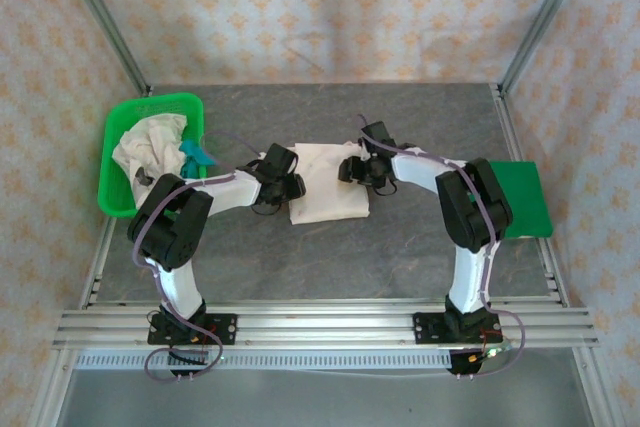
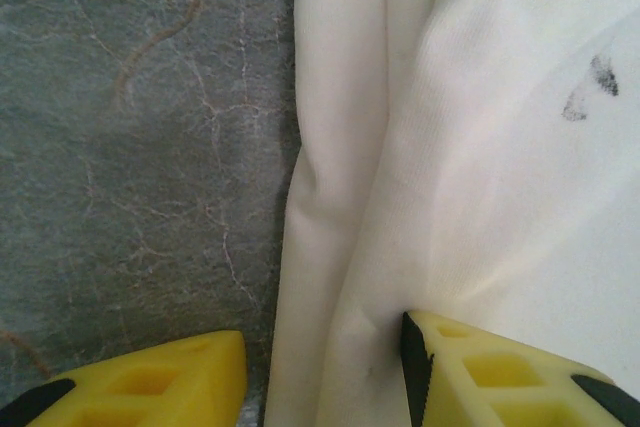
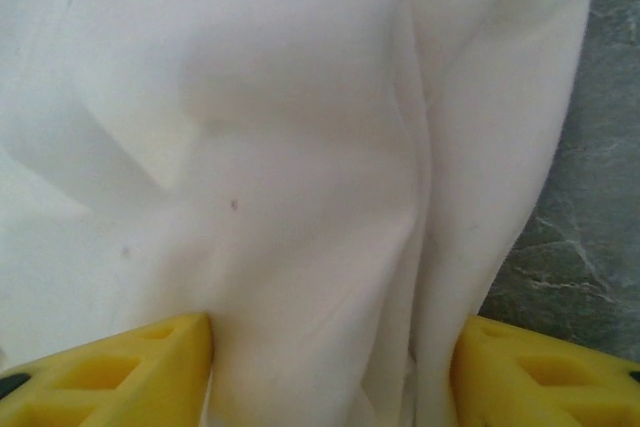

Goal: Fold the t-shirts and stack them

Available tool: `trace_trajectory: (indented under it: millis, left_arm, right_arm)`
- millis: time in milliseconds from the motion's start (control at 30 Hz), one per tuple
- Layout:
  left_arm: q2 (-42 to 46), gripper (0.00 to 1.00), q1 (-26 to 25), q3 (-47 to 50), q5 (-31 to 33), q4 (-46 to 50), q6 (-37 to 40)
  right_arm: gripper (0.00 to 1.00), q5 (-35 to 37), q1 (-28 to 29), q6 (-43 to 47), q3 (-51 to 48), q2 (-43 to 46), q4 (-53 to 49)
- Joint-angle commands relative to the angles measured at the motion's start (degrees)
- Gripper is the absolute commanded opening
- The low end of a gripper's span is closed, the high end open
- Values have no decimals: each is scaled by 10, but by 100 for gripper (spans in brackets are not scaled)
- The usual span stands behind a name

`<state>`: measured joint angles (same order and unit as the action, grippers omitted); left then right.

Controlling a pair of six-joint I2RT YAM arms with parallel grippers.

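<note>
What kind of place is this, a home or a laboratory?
Probably a laboratory test cell: silver aluminium frame rails, patterned beige backdrop walls and a grey marbled tabletop enclosed by them.

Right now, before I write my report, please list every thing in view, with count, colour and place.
folded t-shirt: 1, cream, table centre, between the arms
crumpled t-shirts: count unclear, cream, in the basket
teal t-shirt: 1, teal, basket's right rim
basket: 1, green, far left of table
mat: 1, green, flat, right side
table: 1, grey, marbled
left arm: 1, black and white, yellow jaws apart across the shirt's left edge
right arm: 1, black and white, yellow jaws apart across its right edge
</note>
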<state>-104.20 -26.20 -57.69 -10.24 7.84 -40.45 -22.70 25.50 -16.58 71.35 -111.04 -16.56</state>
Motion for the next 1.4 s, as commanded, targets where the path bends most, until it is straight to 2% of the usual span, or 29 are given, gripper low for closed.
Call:
trace_trajectory:
  millis: [0, 167, 300, 400, 533, 600, 767, 833, 867, 1067, 1200, 1367]
  left_arm:
    - [-49, 46, -5, 7, -35, -47, -5]
    - [-49, 46, -5, 8, -39, -53, -8]
    - [-48, 46, -5, 9, -38, -53, -8]
    - [-49, 46, -5, 10, -38, -53, -7]
    - [-38, 47, -5, 20, -31, -60, -12]
    - [-17, 52, -5, 36, -27, -75, -18]
    - [88, 81, -5, 80, 20, -66, -23]
    - [131, 97, -5, 91, 36, -47, -16]
    - [150, 100, -6, 95, 40, -35, -10]
    - [231, 100, -24, 110, 48, -4, 38]
    - [264, 100, -49, 105, 51, -2, 90]
    - [282, 100, -57, 91, 45, -7, 129]
  right_arm:
    - [61, 46, 22, 28, 23, -16, -59]
    - [51, 82, 41, 48, 59, -44, -109]
    - [42, 77, 44, 43, 69, -60, -118]
    - [29, 93, 47, 48, 83, -73, -142]
    - [0, 121, 51, 65, 84, -70, -157]
    - [0, 134, 51, 85, 92, -70, -175]
    - [0, 219, 50, 164, 82, -29, -211]
    - [0, 256, 49, 204, 66, 4, -222]
    - [0, 274, 46, 223, 56, 22, -230]
    - [0, 358, -2, 300, -20, 144, -257]
    - [0, 374, -10, 396, -103, 251, -226]
    - [0, 413, -59, 439, -133, 332, -255]
